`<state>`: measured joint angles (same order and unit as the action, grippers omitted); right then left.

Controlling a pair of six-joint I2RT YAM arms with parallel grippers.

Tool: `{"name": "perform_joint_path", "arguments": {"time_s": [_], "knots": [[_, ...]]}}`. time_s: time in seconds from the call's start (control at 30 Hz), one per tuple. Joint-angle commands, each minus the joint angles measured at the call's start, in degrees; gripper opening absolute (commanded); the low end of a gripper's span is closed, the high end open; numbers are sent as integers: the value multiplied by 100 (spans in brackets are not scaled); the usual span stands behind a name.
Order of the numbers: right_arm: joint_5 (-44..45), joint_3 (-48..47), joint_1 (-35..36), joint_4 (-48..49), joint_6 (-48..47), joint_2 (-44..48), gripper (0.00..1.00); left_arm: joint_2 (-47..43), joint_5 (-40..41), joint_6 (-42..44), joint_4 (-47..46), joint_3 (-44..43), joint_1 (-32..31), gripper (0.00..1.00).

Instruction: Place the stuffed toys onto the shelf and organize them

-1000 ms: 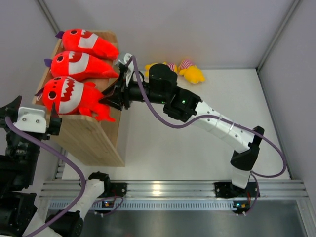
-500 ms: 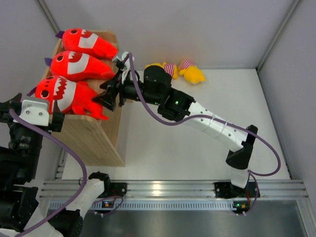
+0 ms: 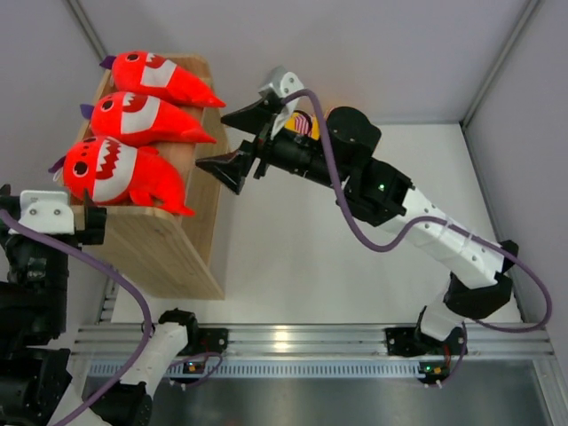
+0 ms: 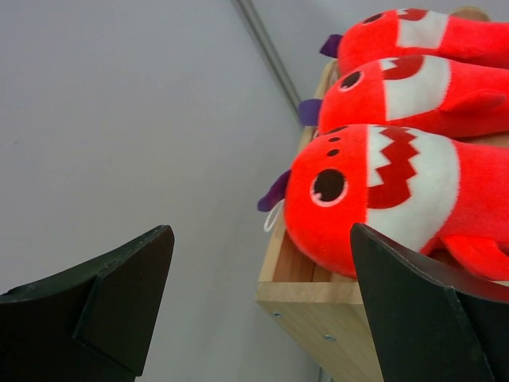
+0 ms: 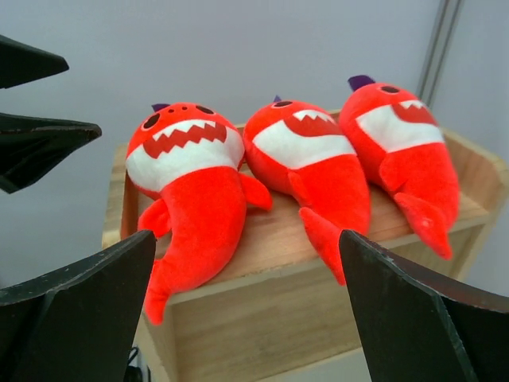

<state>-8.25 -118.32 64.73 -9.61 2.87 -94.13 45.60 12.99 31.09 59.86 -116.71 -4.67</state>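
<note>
Finding three red plush sharks side by side on the raised-rim top of the shelf (image 3: 169,253): far shark (image 3: 160,77), middle shark (image 3: 142,118), near shark (image 3: 120,173), each laid with toothy belly showing, head toward the shelf's wall-side edge and tail toward its bench-side edge. Noting the near shark's tail drooping over that bench-side rim, probably from lying slightly askew rather than square in the tray.

Spotting a yellow toy (image 3: 303,122) down on the bench (image 3: 355,257), off the shelf's bench side and toward its far end. Seeing only a striped, yellow sliver of it behind the right gripper (image 3: 211,139), so not telling one toy from two.

Holding that right gripper spread wide and empty just off the shelf's bench-side edge, about level with the middle shark, touching nothing. Hovering the left gripper (image 4: 261,231) likewise spread wide and empty at the shelf's wall-side edge, beside the near shark's head, gripping nothing.

Judging the sharks as placed and the yellow plush as waiting. Needing next, most likely, a reach away from the shelf toward that sliver.
</note>
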Motion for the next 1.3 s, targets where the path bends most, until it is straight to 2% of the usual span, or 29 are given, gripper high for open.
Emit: {"name": "perform_joint_path", "arguments": {"time_s": [0.0,0.03,0.07,0.1,0.17,0.23,0.33,0.37,0.4,0.5,0.6,0.77,0.8,0.87,0.9,0.93,0.97,1.1,1.27], "knots": [[350,230,-118,-94,-417,718,99,-113,1002,-121,-500,51,141,99],[585,370,-171,-198,-445,851,99,-183,1143,-112,-527,77,202,99],[988,511,-450,-582,-489,1244,99,-297,1623,-95,-580,208,299,98],[992,512,-583,-586,-490,1248,99,-298,1627,-95,-606,262,343,98],[1089,538,-978,-1217,-376,1344,99,-437,1724,-60,-615,411,414,99],[1062,809,-1873,-1586,-44,1449,99,-526,1750,-59,-607,656,466,99],[914,1545,-3226,-1545,257,1581,99,-649,1812,-51,-598,990,704,99],[861,1714,-3578,-1449,484,1529,99,-684,1838,-51,-607,1079,730,99],[591,1881,-4286,-1395,608,1477,99,-728,1873,-51,-607,1141,791,98],[280,2287,-5413,-1193,881,977,97,-807,2154,-59,-607,1360,940,99],[0,2297,-5987,-956,1004,195,95,-860,2304,-50,-607,1528,1090,98],[-747,1287,-6218,-640,1066,-1413,94,-755,2225,-94,-589,1476,1301,99],[-835,1050,-6253,-622,1110,-2016,93,-729,2208,-95,-598,1388,1380,99],[-871,67,-6288,-910,1434,-2678,93,-632,2181,-138,-589,1291,1442,99],[-880,-267,-6332,-1007,1618,-3316,92,-606,2129,-156,-580,1265,1503,99],[-1098,-766,-6350,-1008,2107,-3584,91,-579,2102,-173,-580,1221,1530,99],[-1230,-850,-6402,-869,2382,-3978,90,-527,2050,-200,-589,1212,1565,99],[-1669,-447,-6403,326,3708,-4420,89,-403,1935,-244,-580,1106,1741,99],[-2031,-455,-6263,644,3932,-4729,88,-289,1856,-270,-554,948,1785,99]]}}
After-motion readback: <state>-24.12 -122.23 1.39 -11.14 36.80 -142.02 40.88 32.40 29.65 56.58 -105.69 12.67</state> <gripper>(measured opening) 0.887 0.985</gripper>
